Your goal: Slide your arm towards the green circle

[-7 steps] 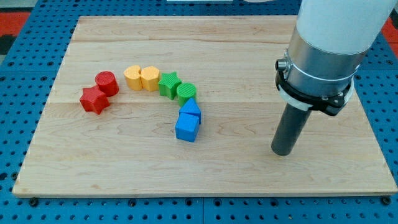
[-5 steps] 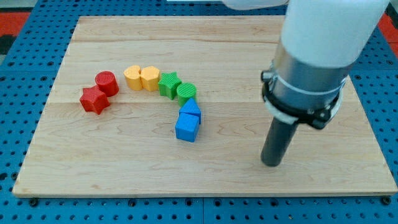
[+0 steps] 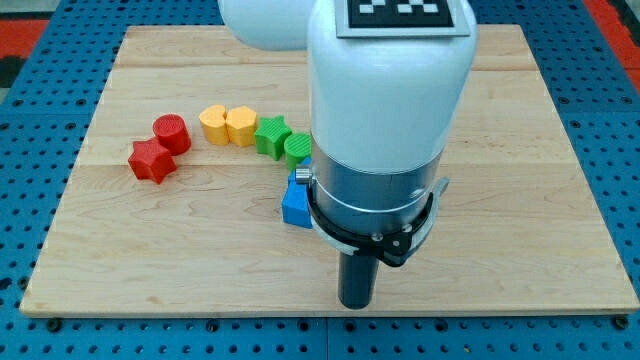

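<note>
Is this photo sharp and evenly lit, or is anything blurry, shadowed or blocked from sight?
In the camera view the light is soft and even, with no glare; the blocks look sharp. The big white arm hides part of the green circle and the blue blocks; my tip casts only a faint shadow.

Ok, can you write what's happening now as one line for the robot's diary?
tip: on board, below-right of blue blocks, touching none | green circle: partly hidden by arm, beside green star | goal: not reached
</note>
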You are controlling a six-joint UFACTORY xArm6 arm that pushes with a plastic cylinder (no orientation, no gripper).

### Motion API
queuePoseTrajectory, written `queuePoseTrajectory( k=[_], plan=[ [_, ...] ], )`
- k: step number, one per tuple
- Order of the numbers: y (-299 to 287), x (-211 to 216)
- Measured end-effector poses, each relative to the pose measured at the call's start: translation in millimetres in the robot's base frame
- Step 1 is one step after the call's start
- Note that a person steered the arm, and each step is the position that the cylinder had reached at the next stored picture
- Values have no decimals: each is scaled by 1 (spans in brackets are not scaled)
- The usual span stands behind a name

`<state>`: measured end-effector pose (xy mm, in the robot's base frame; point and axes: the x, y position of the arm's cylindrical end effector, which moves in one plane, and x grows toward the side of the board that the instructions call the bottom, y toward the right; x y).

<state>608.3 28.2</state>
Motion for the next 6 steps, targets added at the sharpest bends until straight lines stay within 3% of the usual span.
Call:
queuePoseTrajectory(
  k=[6],
  plan=[
    [18, 0]
  ],
)
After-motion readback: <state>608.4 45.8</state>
